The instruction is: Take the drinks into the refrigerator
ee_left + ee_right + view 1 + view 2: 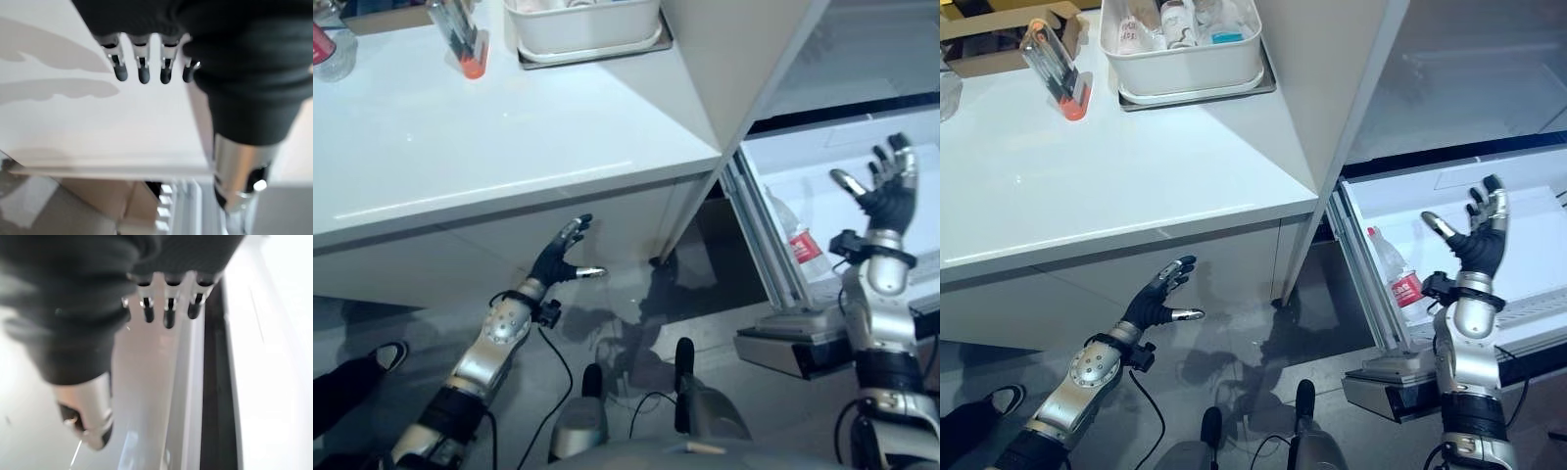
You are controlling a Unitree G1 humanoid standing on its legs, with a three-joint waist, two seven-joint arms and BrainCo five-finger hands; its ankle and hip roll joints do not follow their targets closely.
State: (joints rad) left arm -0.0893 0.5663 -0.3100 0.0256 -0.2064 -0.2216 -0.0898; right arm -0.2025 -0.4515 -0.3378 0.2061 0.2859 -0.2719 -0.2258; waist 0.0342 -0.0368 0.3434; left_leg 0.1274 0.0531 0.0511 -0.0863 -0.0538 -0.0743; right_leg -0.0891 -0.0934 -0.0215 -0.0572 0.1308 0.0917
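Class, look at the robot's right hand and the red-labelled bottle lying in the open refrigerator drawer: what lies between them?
Nothing: in the right eye view, only bare white drawer floor separates the open right hand from the bottle.

White counter (1087,186); white bin (1185,61) on a grey tray (1197,96); clear bottle (1397,276), red label, red cap; clear case (1053,67) with orange base.

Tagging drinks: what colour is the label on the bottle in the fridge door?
Red label on the bottle, clearest in the right eye view.
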